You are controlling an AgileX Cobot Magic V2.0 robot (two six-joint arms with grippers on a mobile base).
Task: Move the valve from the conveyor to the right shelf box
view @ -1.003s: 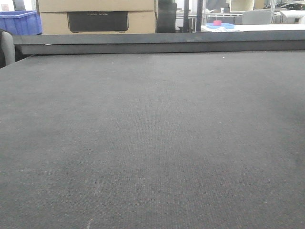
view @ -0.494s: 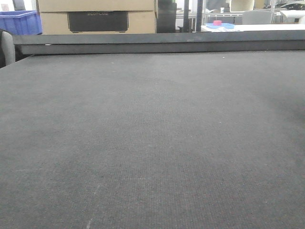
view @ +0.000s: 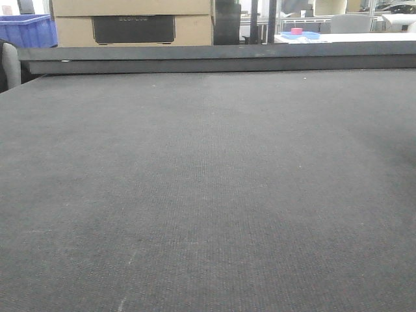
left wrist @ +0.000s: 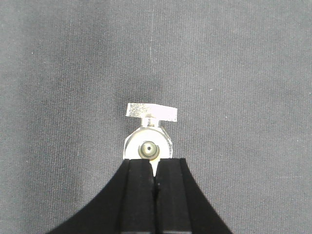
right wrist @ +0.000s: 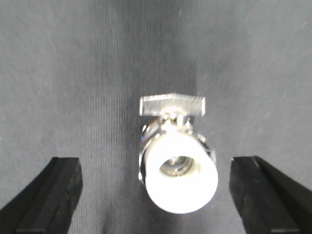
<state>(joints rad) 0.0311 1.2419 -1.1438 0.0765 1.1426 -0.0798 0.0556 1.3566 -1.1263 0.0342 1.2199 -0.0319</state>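
While valve (right wrist: 180,178) is lying on conveyor (view: 208,195), no edge close by, right gripper (right wrist: 156,163) is straddling it w/ fingers wide apart; left gripper (left wrist: 155,165) is hovering, fingers together. Grasp, lift & shelf box drop remaining.

The conveyor (view: 208,195) presented a flat, dark grey woven belt with a raised rail (view: 214,62) along its far edge. A metal valve (right wrist: 176,161) with a white end lay directly on the belt.

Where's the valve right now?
Left wrist view: the valve is just beyond the tips of the shut left claw, on the conveyor. Right wrist view shows a valve centred between the fingers of the open right claw; the front view shows none.
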